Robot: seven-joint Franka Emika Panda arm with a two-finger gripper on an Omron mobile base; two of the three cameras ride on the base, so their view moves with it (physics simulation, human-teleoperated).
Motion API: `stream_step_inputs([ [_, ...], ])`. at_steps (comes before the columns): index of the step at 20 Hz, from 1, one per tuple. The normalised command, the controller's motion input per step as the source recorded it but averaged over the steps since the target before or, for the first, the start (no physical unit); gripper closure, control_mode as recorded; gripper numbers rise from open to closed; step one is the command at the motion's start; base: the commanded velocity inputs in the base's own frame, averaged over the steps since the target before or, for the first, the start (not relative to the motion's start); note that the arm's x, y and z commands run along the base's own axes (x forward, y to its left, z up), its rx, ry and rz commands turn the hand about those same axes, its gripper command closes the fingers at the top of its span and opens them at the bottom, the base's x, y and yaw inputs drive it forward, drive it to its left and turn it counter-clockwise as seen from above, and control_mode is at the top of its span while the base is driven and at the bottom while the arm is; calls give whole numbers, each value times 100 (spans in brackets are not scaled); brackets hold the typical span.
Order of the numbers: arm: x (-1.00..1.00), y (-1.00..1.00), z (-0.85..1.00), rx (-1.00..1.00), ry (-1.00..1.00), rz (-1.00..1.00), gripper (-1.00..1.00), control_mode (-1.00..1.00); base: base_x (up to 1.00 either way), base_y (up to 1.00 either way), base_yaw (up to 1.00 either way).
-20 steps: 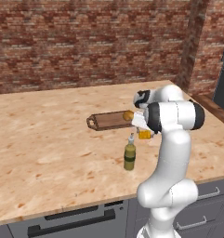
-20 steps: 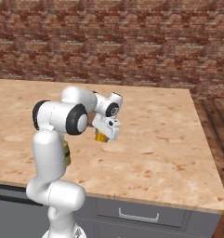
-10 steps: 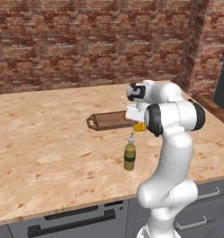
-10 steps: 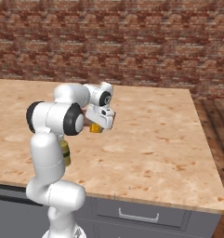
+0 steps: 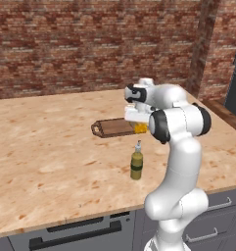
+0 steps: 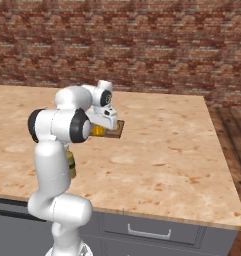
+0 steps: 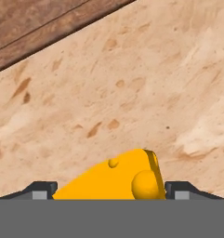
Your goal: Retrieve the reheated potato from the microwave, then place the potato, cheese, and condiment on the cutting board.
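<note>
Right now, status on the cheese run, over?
Pincer closed on the bright yellow-orange cheese wedge, above the pale counter. Dark brown wooden cutting board just ahead. Olive-green condiment bottle stands nearer, off the board.

No readable text, bottle (image 5: 136, 163) label band blank, no brands, no numbers

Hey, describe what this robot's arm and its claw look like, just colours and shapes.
The arm is glossy white, built of rounded tubular segments with fat bulbous joints, some ringed by a dark grey or black band. A white wrist block carries a small dark round face. In the hand view the claw ends in two small dark fingertips with paler grey pads. No cables or markings are visible.
</note>
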Motion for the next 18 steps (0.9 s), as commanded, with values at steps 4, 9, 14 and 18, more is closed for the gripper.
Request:
stream_step_inputs([
  [4,42,13,13,0,0,17,100,-100,0,0,0],
  [9,50,17,3,0,-6,19,100,-100,0,0,0],
  [14,53,14,0,0,-12,20,100,-100,0,0,0],
  [18,58,14,-4,1,-8,13,100,-100,0,0,0],
])
